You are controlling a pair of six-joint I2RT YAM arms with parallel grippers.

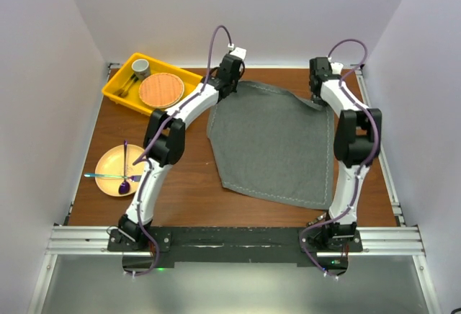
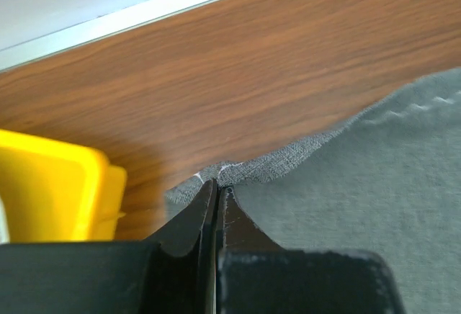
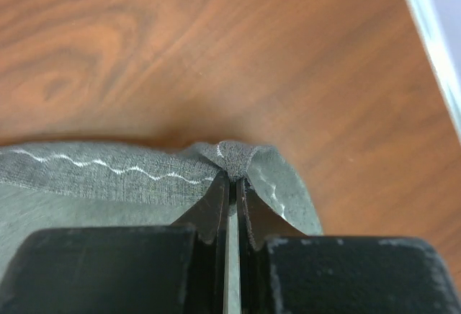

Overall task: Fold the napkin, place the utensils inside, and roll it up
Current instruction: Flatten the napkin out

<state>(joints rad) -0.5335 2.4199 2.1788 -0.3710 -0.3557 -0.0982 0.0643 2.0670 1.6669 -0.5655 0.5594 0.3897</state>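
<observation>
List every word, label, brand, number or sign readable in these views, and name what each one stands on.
There are none to read. The napkin, yellow tray, cup, wooden plate, yellow plate and table carry no visible print. The left end effector and right end effector are plain black.

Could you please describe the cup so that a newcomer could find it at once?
On the brown table, look to the far left corner, where a yellow tray sits. The cup stands in the tray's far end, beside a round wooden disc; it alone is small, pale and upright.
</observation>
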